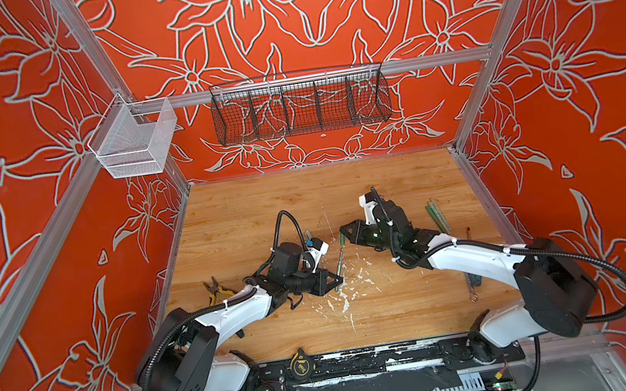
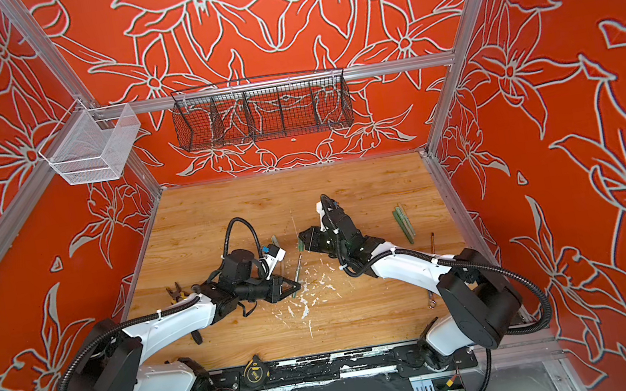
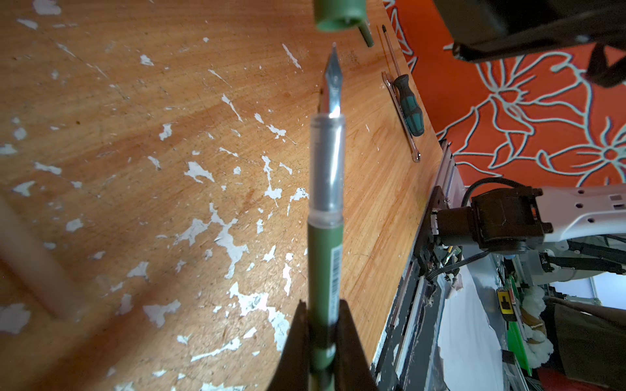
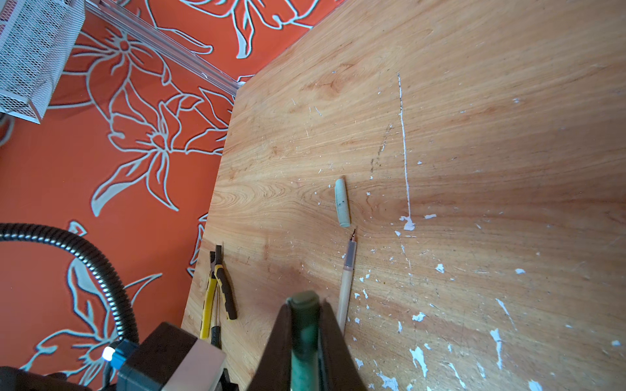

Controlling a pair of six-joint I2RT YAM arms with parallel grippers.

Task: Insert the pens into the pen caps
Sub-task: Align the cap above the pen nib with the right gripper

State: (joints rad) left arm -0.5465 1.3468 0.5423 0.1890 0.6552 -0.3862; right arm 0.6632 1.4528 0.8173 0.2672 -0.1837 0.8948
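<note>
We see a wooden table (image 1: 262, 204), white paint flecks (image 1: 345, 305) near its middle. Yellow-handled pliers (image 1: 219, 291) lie by the left edge. A screwdriver (image 3: 410, 108) lies by the right edge, just beside a thin metal tool (image 3: 414, 151). Tape measure (image 1: 299, 361) sits at the front. A black wire basket (image 1: 300, 108) and a white mesh basket (image 1: 135, 141) hang against orange floral walls (image 1: 594, 36).
</note>
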